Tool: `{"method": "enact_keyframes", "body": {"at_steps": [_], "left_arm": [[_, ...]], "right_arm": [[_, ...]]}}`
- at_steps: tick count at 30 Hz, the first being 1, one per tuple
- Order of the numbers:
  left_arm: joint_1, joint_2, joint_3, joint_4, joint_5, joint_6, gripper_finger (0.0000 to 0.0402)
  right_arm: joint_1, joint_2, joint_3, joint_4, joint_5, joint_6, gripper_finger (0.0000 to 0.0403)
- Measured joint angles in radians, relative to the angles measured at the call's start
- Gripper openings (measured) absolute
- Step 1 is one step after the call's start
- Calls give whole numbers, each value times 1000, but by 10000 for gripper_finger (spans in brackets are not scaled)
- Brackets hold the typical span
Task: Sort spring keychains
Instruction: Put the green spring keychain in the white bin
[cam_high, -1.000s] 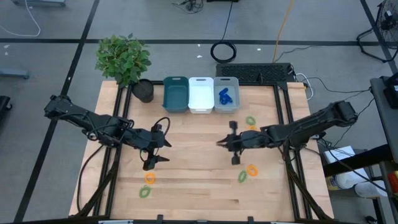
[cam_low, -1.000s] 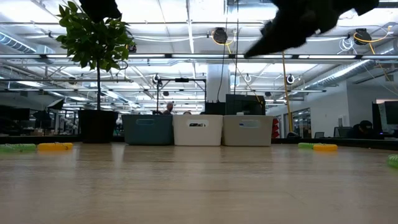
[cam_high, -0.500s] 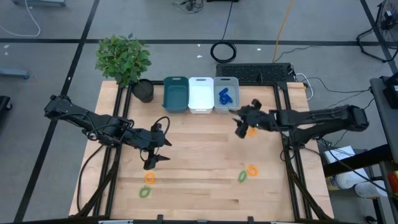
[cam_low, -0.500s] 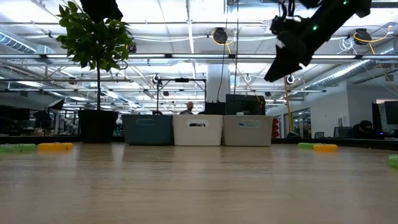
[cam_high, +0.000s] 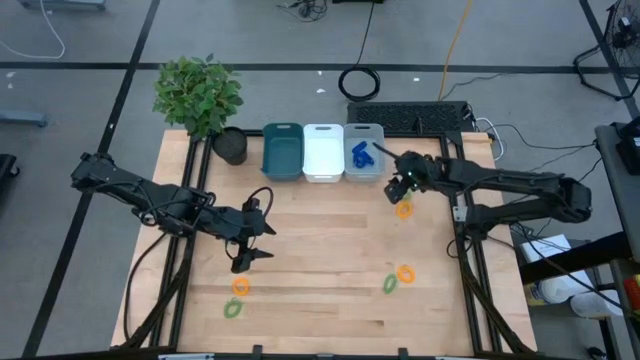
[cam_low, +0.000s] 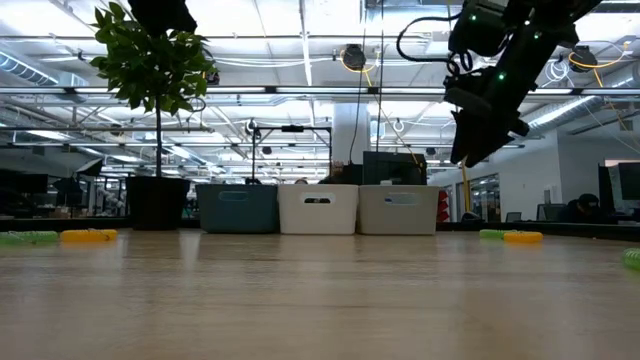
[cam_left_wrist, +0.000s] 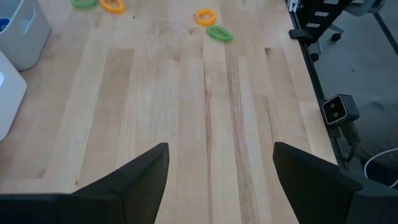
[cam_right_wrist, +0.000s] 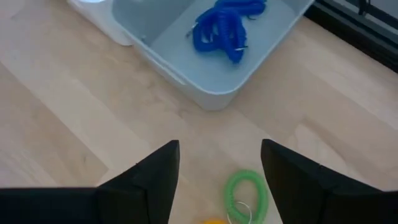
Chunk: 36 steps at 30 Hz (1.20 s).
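Since a second ago the right gripper (cam_high: 397, 186) has swung from mid-table to just in front of the grey bin (cam_high: 364, 168), while the left gripper (cam_high: 243, 243) has not shifted. From above, the right jaws sit over the orange and green keychains (cam_high: 403, 203) lying near that bin, a fair sign it has come for another pick; blue keychains (cam_high: 361, 153) lie heaped in the grey bin, the teal bin (cam_high: 283, 152) and white bin (cam_high: 323, 151) look empty, and two more pairs wait unsorted, one (cam_high: 398, 277) on the right and one (cam_high: 237, 296) below the left gripper. At table height the right gripper (cam_low: 478, 135) hangs well above the wood, so nothing is touched yet. The left wrist view shows its fingers (cam_left_wrist: 142, 177) spread and empty over bare boards, seemingly parked. The right wrist view shows its fingers (cam_right_wrist: 159, 171) spread too, holding nothing, with a green keychain (cam_right_wrist: 245, 195) between them on the table and the blue pile (cam_right_wrist: 225, 25) ahead in the bin.
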Motion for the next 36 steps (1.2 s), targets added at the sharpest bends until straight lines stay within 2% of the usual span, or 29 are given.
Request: {"method": "enact_keyframes", "body": {"at_steps": [16,24,31,36], "left_arm": [[0,0,0,-1,0,-1,292],[0,0,0,-2,4,-2,292],[0,0,0,-2,5,-4,292],[0,0,0,-3,5,-4,292]], "right_arm": [[-20,191,1,-68,-4,124,213],[-20,285,-2,-66,-75,142,212],[-56,314,-74,3,-89,131,212],[-100,308,-140,122,-177,89,212]]}}
